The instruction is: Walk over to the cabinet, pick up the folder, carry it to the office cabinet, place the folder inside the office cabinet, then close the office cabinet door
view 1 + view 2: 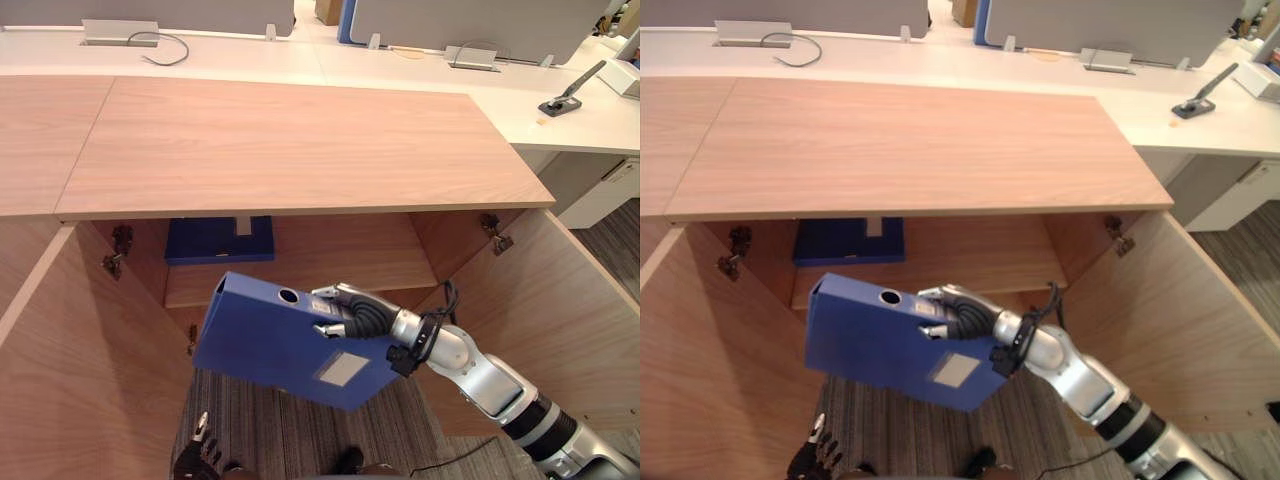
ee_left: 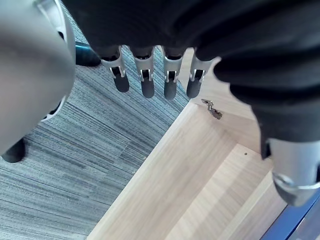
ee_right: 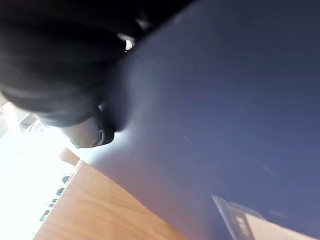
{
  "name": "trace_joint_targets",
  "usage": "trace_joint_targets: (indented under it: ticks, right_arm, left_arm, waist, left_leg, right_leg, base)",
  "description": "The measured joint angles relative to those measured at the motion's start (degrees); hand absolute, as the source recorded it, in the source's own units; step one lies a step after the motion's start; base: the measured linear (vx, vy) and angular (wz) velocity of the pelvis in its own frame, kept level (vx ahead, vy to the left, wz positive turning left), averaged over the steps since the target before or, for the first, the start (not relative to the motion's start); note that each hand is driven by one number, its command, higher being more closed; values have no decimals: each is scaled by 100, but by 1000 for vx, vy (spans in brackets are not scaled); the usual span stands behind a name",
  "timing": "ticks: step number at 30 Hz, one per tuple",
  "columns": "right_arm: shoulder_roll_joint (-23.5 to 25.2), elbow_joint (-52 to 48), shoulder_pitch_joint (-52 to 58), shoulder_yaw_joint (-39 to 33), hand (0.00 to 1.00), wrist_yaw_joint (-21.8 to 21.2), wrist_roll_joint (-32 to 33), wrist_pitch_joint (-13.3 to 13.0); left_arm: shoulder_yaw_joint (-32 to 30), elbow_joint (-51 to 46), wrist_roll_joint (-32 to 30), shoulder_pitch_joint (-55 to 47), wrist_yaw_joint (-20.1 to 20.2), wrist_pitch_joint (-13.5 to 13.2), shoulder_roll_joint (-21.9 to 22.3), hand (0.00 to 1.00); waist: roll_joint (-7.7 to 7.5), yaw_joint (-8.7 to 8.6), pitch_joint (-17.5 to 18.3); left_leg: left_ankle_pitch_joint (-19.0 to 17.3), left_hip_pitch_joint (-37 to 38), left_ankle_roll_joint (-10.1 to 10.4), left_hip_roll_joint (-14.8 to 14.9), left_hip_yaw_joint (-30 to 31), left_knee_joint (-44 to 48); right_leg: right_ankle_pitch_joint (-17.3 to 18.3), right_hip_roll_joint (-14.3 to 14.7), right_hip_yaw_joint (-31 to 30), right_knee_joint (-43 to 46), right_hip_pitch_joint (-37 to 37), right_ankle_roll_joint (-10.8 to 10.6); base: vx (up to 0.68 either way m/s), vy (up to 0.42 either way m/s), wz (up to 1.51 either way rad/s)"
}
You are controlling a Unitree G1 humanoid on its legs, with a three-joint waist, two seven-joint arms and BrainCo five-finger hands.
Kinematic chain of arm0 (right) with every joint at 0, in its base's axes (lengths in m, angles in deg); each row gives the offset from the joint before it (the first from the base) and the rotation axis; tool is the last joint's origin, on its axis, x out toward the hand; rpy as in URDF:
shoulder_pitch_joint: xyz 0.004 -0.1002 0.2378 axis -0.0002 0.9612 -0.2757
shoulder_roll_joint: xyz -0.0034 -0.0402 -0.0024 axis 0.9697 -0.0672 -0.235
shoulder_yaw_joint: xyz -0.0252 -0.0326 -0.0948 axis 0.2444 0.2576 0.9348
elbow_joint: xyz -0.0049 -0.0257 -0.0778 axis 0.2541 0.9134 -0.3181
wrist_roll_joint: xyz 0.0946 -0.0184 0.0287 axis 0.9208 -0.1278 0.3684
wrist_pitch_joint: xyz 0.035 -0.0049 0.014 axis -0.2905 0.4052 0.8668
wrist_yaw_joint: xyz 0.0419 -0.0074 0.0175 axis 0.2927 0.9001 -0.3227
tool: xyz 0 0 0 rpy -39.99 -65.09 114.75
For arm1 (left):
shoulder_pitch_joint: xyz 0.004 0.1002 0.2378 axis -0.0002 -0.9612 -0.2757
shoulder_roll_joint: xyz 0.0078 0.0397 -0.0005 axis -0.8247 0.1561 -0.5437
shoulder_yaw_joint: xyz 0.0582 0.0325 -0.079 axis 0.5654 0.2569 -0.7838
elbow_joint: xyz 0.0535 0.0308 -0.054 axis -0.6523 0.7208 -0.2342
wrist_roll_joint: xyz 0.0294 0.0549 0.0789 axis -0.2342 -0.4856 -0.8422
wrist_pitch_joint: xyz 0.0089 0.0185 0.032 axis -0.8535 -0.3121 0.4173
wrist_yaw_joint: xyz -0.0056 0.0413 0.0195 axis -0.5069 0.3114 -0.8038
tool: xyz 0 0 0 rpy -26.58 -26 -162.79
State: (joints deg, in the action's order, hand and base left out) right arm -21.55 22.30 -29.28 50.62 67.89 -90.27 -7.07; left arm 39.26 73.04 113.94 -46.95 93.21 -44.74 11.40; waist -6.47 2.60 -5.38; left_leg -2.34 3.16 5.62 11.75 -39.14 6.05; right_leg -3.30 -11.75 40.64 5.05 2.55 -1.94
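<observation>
Right hand: You had the right hand [image 1: 350,315] clamped on the blue box-style folder [image 1: 270,345]. Its fingers were curled over the spine edge beside the round finger hole [image 1: 288,296], and its thumb pressed on the broad face.
Left hand: Your left hand [image 2: 147,82] hung low above the grey carpet [image 2: 75,150], fingers straight and apart, holding nothing.
Folder position: It was in the air, tilted, in front of the open light-wood office cabinet [image 1: 300,150]. It sat below the top panel and short of the inner wooden shelf [image 1: 340,265], touching no panel you could see.
Handling: You should have judged it stiff and boxy, with smooth faces that were probably slick. Its weight could not be told, since its contents were hidden. Held at one end, the far end would likely want to droop or twist.
Where to hold: The spine near the finger hole looked the surest place, with the thumb opposed across the face bearing the white label [image 1: 342,370].
Doors: The left door [image 1: 80,360] and the right door [image 1: 560,320] both stood swung wide.
Contents: A darker blue flat folder [image 1: 215,240] lay at the shelf's back left, and there looked to be room to its right.
Risk: A leading corner could have caught the shelf's front edge.
</observation>
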Motion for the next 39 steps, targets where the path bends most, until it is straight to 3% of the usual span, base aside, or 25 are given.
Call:
trace_joint_targets:
  ticks: [6, 10, 13, 15, 18, 22, 25, 29, 33, 39]
  right_arm:
    - [-7, 357, 26, 144, 100, -115, 1, -1]
    - [78, 931, 279, 229, 100, -155, 13, 16]
    - [419, 1780, 405, 105, 100, -144, 138, 109]
    - [692, 2551, 389, -423, 100, -42, 514, 247]
    - [995, 3395, 47, -1137, 100, 280, 1161, 325]
    - [1368, 4296, -902, -2183, 100, 1043, 2579, 457]
    - [1363, 4313, -1362, -2593, 100, 1489, 2938, 478]
    - [1351, 4349, -1597, -2956, 100, 1697, 3501, 469]
    - [1220, 4616, -2062, -3393, 100, 1920, 4576, 452]
    - [751, 5058, -2955, -4117, 100, 2223, 6188, -28]
  left_arm:
    - [-48, 80, 6, -52, -88, -51, 54, 0]
    - [17, 73, -6, -78, -90, -76, 54, 0]
    - [42, -51, -16, -77, -110, -107, 99, 0]
    - [150, -207, 4, -34, -130, -144, 230, 0]
    - [241, -278, 114, -2, -213, -153, 249, 0]
    - [281, -418, 364, 101, -400, -173, 184, 0]
    - [282, -529, 381, 99, -532, -174, 148, 0]
    - [417, -568, 399, 96, -602, -192, 129, 0]
    - [676, -603, 613, 92, -608, -178, 127, 0]
    - [949, -598, 781, 94, -703, -97, 114, 0]
  waist:
    - [-43, 29, 54]
    - [-22, 62, 48]
    - [96, 102, -33]
    - [487, 146, -330]
    - [826, 178, -808]
    - [990, 179, -1592]
    - [1074, 187, -1886]
    - [1160, 171, -1956]
    - [1347, 177, -2050]
    - [1548, 196, -2134]
  left_leg:
    - [141, -19, 176, 193, 39, -88]
    - [171, -27, 193, 202, 183, -121]
    - [-23, -252, 148, 293, 503, 280]
    - [-389, -607, 17, 491, 829, 1085]
    - [-757, -969, -124, 574, 1103, 1936]
    - [-1198, -1608, -314, 608, 1334, 2889]
    - [-1498, -2068, -440, 643, 1434, 3546]
    - [-1657, -2529, -575, 543, 1493, 3960]
    - [-1806, -3120, -720, 544, 1559, 4493]
    - [-1880, -3799, -849, 468, 1646, 4897]
  right_leg:
    - [-202, 462, 60, -676, -218, 98]
    - [-210, 524, 178, -784, -328, 103]
    - [-205, 462, 316, -695, -350, 101]
    - [-36, 248, 434, -150, -319, 57]
    - [502, -283, 471, 1060, -31, 5]
    - [935, -976, 460, 2372, 515, 34]
    - [1123, -1378, 414, 3007, 888, 26]
    - [1232, -1761, 346, 3527, 1307, 28]
    - [1334, -2069, 261, 4050, 1838, 88]
    - [1433, -2414, 180, 4551, 2467, 162]
  base:
    - [-19, -105, -1]
    - [24, -57, 15]
    - [38, -11, 28]
    - [3, 56, 48]
    - [-45, 129, 32]
    - [-176, 206, 20]
    - [-248, 201, 11]
    - [-150, 124, 13]
    - [-71, 69, 8]
    - [-16, 5, 10]
